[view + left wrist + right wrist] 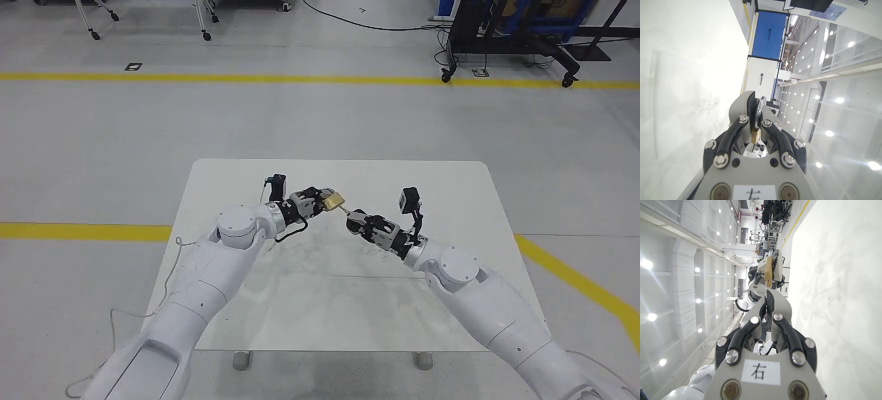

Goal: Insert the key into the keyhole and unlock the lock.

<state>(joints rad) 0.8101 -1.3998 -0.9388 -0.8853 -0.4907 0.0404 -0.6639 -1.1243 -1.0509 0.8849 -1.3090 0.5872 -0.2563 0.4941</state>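
surrounding floor (100, 150): pale grey, crossed by yellow lines (300, 78), and it ran all round the table.
table (340, 300): white and rectangular, with faint dark scuffs (708, 106) on its top; both arms met above its far half.
black wheeled stand (510, 40): stood on the floor beyond the table's far right corner, well apart from the work.
floor cable (370, 22): dark, and looped across the floor behind the far yellow line.
left arm (215, 270): came in from the near left and angled toward the table's middle.
right arm (480, 290): came in from the near right, mirroring the other, so the two wrists faced each other.
left gripper (318, 198): fingers were clenched on the lock, which was held above the table and turned toward the other gripper.
right gripper (357, 220): fingers were pinched tight on the key's head, tips aimed at the lock and just beside it.
lock (768, 272): a brass body between the two grippers; its silver shackle (761, 106) sat against the left gripper's dark pads (750, 106).
key (765, 289): a thin silver blade that bridged the small gap from the right fingertips to the lock's end face.
keyhole (768, 281): a small dark slot in that brass end face; the blade's tip met it, but how deep it sat could not be told.
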